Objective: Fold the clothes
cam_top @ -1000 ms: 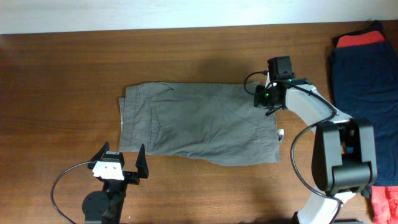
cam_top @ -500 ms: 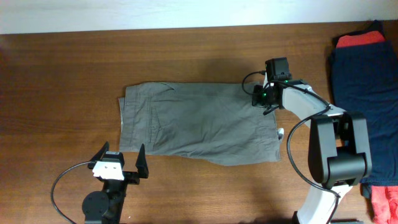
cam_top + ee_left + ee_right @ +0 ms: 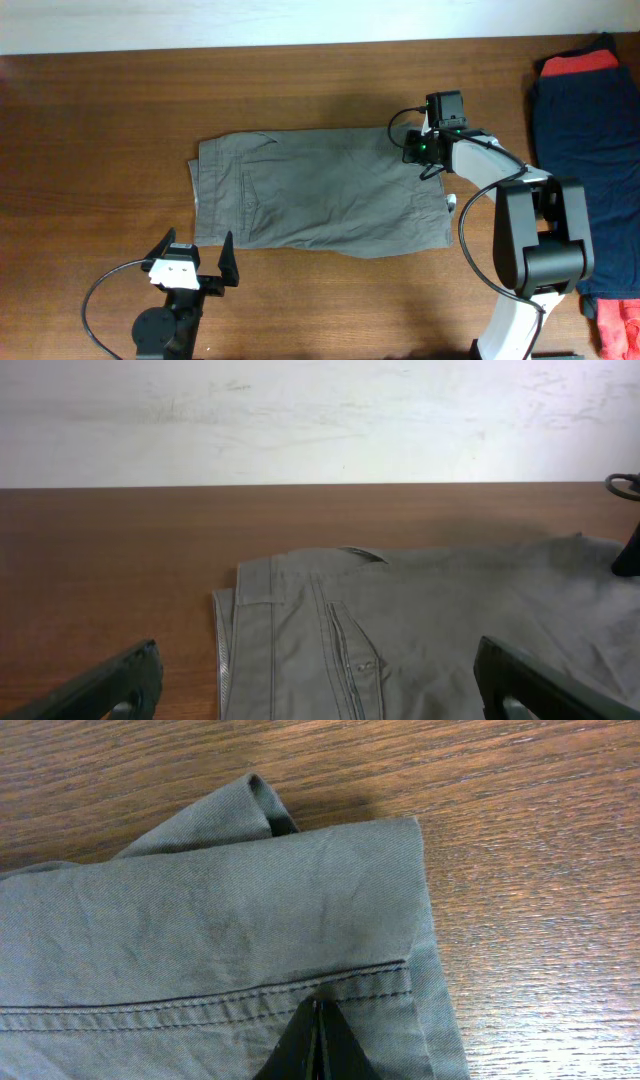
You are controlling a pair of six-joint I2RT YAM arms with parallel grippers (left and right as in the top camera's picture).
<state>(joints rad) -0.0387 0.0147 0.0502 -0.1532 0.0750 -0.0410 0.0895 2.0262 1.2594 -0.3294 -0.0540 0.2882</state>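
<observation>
The grey-olive shorts [image 3: 310, 195] lie flat across the middle of the table, waistband to the left and leg hems to the right. My right gripper [image 3: 420, 150] is at their far right corner, shut on the stitched hem [image 3: 316, 1020]; the fabric corner [image 3: 230, 920] is doubled over there. My left gripper [image 3: 190, 265] is open and empty near the table's front edge, just short of the shorts' near left corner. In the left wrist view its fingers [image 3: 320, 690] frame the waistband and a pocket [image 3: 430, 630].
A dark navy garment [image 3: 585, 150] lies at the right edge with a red garment [image 3: 580, 62] under its far end. Another red piece [image 3: 615, 322] shows at the front right corner. A pale wall [image 3: 320, 420] backs the table.
My right gripper has moved a little farther back with the hem. The shorts' right side has shifted away from the front edge with it. The left arm has not moved.
</observation>
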